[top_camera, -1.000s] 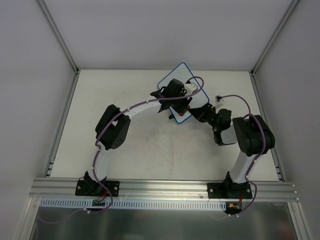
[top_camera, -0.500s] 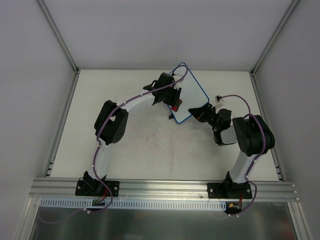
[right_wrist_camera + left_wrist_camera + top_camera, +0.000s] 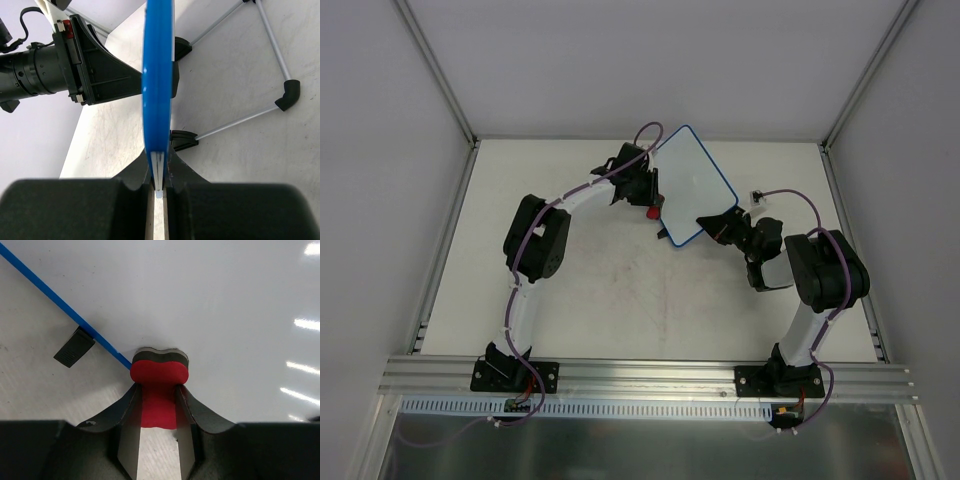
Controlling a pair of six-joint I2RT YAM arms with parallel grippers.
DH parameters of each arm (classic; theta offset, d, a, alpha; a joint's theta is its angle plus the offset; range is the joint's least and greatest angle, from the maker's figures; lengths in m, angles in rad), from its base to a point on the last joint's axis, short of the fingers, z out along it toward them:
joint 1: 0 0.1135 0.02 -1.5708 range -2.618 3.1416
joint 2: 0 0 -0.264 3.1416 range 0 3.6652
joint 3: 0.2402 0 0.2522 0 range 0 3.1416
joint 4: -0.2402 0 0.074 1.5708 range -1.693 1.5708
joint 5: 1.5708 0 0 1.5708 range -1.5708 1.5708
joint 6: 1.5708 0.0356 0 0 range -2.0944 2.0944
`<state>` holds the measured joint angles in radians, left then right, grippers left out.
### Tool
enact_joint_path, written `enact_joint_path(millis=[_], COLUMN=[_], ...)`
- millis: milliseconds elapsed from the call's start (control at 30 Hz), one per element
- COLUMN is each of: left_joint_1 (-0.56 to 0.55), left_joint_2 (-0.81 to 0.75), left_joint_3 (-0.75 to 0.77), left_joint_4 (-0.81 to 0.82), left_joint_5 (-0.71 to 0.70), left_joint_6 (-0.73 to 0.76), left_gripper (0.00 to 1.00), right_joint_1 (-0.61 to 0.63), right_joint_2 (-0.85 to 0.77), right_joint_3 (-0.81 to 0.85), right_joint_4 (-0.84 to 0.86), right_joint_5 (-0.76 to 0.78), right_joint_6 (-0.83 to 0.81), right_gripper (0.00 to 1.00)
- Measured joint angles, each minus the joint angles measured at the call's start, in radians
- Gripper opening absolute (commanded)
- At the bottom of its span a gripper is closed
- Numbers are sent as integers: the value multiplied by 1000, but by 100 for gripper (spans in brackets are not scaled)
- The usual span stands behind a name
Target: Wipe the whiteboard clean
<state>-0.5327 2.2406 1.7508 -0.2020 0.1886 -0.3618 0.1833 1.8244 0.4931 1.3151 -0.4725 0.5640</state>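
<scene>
Top external view: the whiteboard (image 3: pixel 692 185) lies at the far middle of the table (image 3: pixel 570 300), turned diamond-wise between the two arms.
Change over the last second: the left gripper (image 3: pixel 648 203) has swept leftward, from over the board's middle to its left edge. The board itself has not shifted.
Eraser position: the red eraser (image 3: pixel 653 212) now sits at the blue rim (image 3: pixel 60 301), with part of it already off the white face.
Meaning for the task: the stroke looks spent at this edge. No marks show on the face in the top or left wrist views, only light streaks. Judged from that, erasing is done or nearly so.
Left gripper state: its jaws are closed on the eraser's narrow waist, with the wide end pointing at the board.
Right gripper state: the right gripper (image 3: pixel 158 175) is pinched tight on the board's near edge, apparently steadying it. Its wrist view sees the board edge-on, so how steeply the board tilts cannot be told.
Board material: the face is glossy and smooth enough to mirror the ceiling lights. The rim is thin, and one corner seen from above is rounded.
Eraser material: matte red and bow-shaped, with a dark layer on the working face set against the board.
Foot: a black foot (image 3: pixel 74 346), wedge-shaped, rests on the table just outside the rim.
Table surface: matte off-white, with faint grey scuffs.
</scene>
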Motion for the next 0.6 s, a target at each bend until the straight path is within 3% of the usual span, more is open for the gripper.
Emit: enact_joint_path(millis=[233, 600], left_joint_1=[3, 2], left_joint_2=[0, -10], left_joint_3=[-2, -31], left_joint_4=[-15, -83], left_joint_5=[-26, -188], left_joint_6=[-49, -134], left_gripper=[0, 0], right_joint_1=[0, 0], right_joint_2=[0, 0], right_joint_3=[0, 0], right_joint_4=[0, 2], right_joint_5=[0, 0], right_joint_6=[0, -1], right_gripper=[0, 0])
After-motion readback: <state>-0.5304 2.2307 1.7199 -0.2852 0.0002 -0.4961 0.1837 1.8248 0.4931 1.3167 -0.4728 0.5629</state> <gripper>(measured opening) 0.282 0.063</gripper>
